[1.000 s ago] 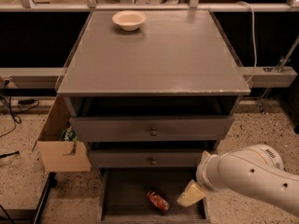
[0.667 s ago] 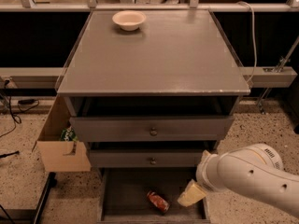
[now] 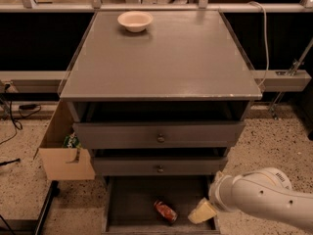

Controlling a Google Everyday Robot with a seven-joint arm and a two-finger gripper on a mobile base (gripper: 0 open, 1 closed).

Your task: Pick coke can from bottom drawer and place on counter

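The coke can (image 3: 165, 211), red with metallic ends, lies on its side on the floor of the open bottom drawer (image 3: 127, 204), right of the middle and near the front. My gripper (image 3: 202, 212), cream coloured on a white arm (image 3: 264, 197), hangs over the drawer's right front part, a short way to the right of the can and apart from it. The counter (image 3: 171, 58) is the grey cabinet top above.
A cream bowl (image 3: 135, 20) stands at the counter's back left. The two knobbed drawers (image 3: 159, 138) above stand partly pulled out. An open cardboard box (image 3: 63, 153) sits on the floor at the cabinet's left. Cables lie on the speckled floor at left.
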